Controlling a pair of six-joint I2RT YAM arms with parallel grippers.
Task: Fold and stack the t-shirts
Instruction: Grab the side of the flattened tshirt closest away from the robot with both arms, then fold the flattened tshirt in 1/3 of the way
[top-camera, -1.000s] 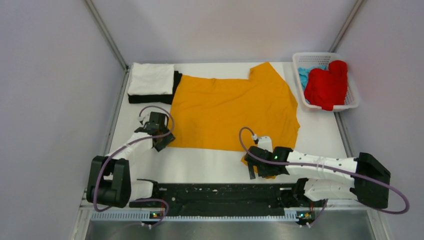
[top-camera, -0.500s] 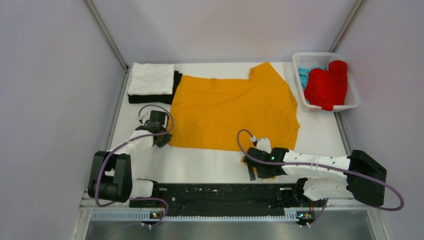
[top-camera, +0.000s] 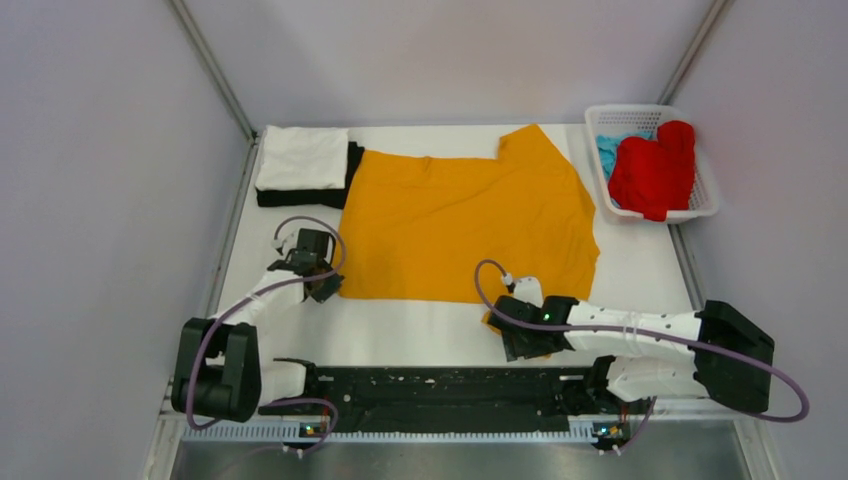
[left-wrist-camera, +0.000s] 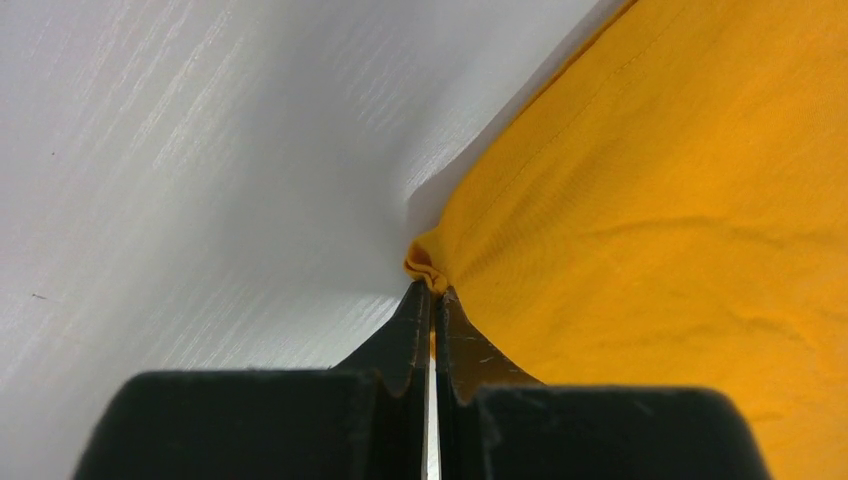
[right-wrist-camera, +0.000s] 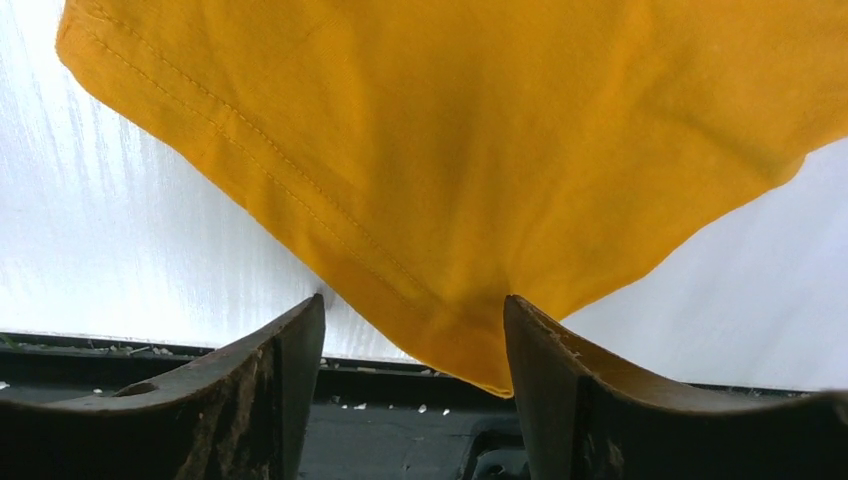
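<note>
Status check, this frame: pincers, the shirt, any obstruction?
Left pincer shut on mustard shirt's near-left corner. Right pincer open, straddling its near-right flap. Shirt spread flat on table. Folded white-on-black stack beside far-left corner, not blocking.

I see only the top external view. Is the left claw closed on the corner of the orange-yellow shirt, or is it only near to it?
Observer: Closed. In the left wrist view the left claw pinches a small bunched corner of the orange-yellow shirt at its fingertips.
Operator: And the right claw, is it closed also?
Observer: No. In the right wrist view the right claw is open. A hemmed flap of the shirt sits between its fingers, which stand well apart.
</note>
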